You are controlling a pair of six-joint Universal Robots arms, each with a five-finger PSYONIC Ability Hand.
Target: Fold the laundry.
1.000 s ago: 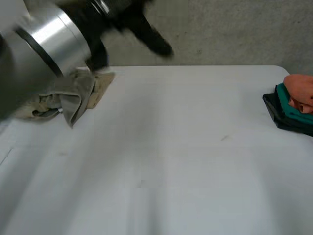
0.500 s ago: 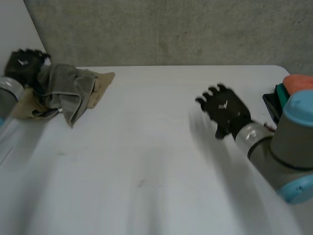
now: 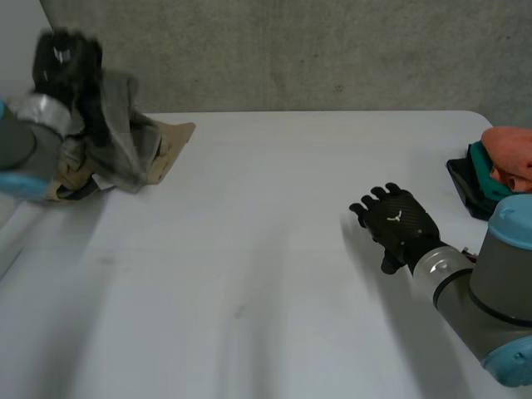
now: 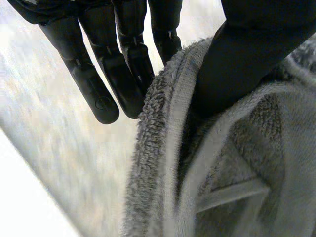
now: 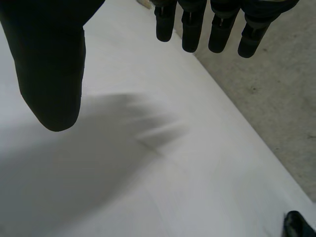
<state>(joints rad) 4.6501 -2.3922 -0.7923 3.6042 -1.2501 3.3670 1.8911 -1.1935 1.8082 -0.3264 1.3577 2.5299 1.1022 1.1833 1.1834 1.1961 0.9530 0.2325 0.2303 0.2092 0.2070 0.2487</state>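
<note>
Grey towel [image 3: 116,137]: upper left of the head view, bunched, hanging over a beige cloth [image 3: 173,143] on the table [image 3: 249,283].
Left hand [image 3: 65,56]: thumb and fingers [image 4: 106,74] pinch the towel's hem.
Right hand [image 3: 397,226]: lower right, fingers straight and spread, holding nothing.
Folded stack [image 3: 497,179]: right edge.

Left hand [image 3: 65,56] raised at the far left, straight fingers [image 4: 98,74] and thumb seemingly pinching a grey towel [image 4: 222,163]; right hand [image 3: 397,226] extended forward, fingers [image 5: 192,29] straight and relaxed.
</note>
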